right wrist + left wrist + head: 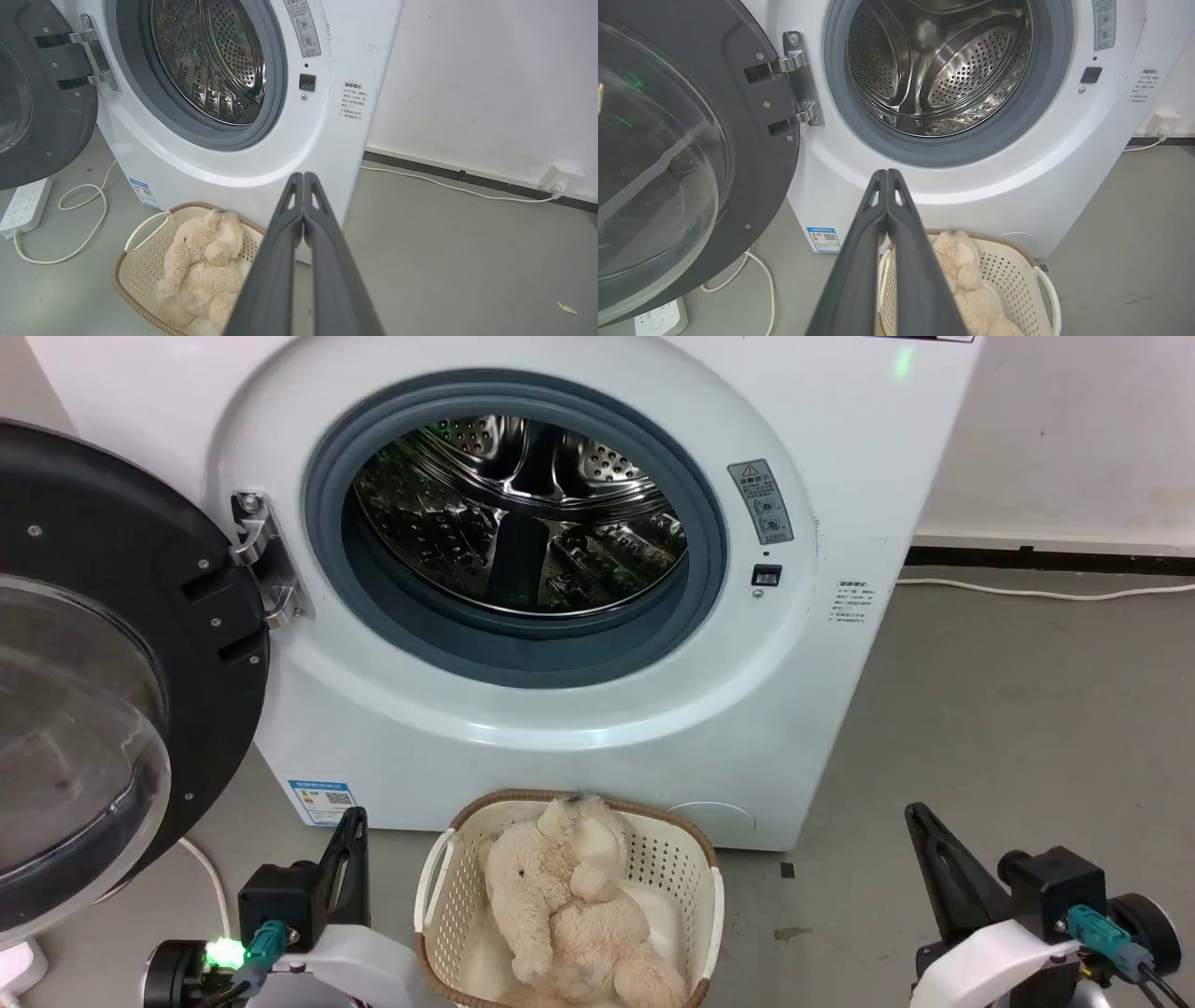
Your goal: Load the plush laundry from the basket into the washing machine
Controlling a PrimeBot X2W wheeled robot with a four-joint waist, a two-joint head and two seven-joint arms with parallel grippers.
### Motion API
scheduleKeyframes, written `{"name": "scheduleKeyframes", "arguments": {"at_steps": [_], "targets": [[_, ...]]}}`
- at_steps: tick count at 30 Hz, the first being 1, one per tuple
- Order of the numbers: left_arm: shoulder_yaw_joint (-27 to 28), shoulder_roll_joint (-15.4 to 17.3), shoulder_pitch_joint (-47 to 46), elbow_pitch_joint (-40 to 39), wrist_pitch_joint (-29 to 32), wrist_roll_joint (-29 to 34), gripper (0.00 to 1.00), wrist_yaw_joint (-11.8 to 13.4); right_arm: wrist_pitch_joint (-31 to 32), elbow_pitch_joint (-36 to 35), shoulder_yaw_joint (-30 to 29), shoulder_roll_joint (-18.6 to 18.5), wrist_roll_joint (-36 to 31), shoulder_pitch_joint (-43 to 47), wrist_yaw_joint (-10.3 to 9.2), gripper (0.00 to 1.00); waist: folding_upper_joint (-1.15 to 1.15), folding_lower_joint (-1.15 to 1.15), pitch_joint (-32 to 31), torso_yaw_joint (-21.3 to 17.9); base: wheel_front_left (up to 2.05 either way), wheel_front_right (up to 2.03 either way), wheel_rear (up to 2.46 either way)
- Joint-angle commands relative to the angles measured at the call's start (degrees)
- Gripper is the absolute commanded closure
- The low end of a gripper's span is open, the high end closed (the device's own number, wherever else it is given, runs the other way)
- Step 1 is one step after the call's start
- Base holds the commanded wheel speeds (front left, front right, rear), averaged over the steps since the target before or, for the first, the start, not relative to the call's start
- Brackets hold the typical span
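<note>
though open, door (84,709) over power strip (23,207)

A white power strip (23,205) lies on the grey floor (467,261), its cord (51,262) looped just beside it. Another white cable (448,186) runs along the black skirting (420,164) to a wall socket (560,179).

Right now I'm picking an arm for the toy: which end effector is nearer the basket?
The left end effector, close beside the basket; the right end effector stands farther off.
</note>
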Motion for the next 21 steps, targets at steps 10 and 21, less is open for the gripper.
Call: {"name": "scheduleKeyframes", "arguments": {"at_steps": [10,21], "targets": [[0.09,-0.01,-0.87,-0.26,0.02,0.15,1.00,-0.25,0.03,-0.26,-0.02,-0.01,-0.43,-0.64,-0.04,1.00,0.00,0.00,0.00,0.00,0.00,0.00,0.00],[0.09,-0.01,-0.87,-0.26,0.02,0.15,1.00,-0.25,0.03,-0.26,-0.02,-0.01,-0.43,-0.64,-0.04,1.00,0.00,0.00,0.00,0.00,0.00,0.00,0.00]]}}
